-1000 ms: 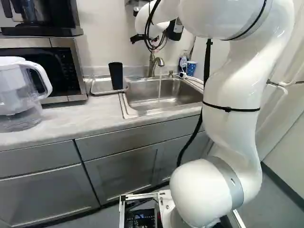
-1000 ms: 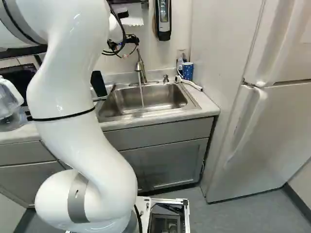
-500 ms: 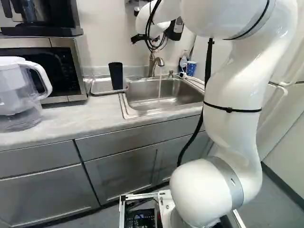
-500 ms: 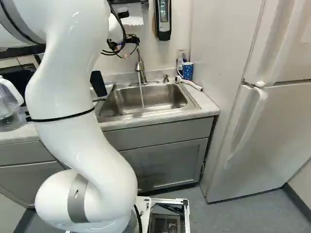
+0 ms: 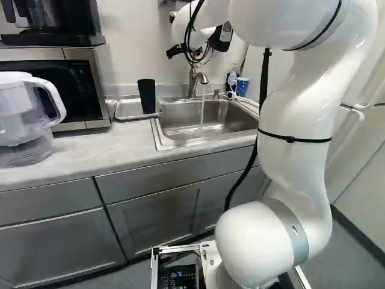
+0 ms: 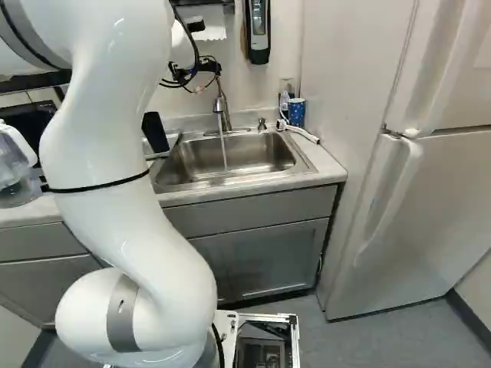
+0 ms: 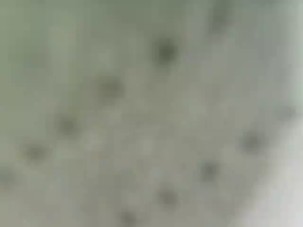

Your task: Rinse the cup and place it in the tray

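See dark cup point(image 5: 147, 96) standing in tray point(image 5: 127, 109) left of sink point(image 5: 180, 118), presumably for draining; cannot tell state of unseen gripper

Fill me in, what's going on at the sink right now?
The white arm reaches toward the wall by the faucet, which is running water into the sink. A tall black cup appears to stand in the metal tray beside the sink, and a blue cup stands to the right of the faucet. The gripper is out of view, so I can't tell whether it holds anything.
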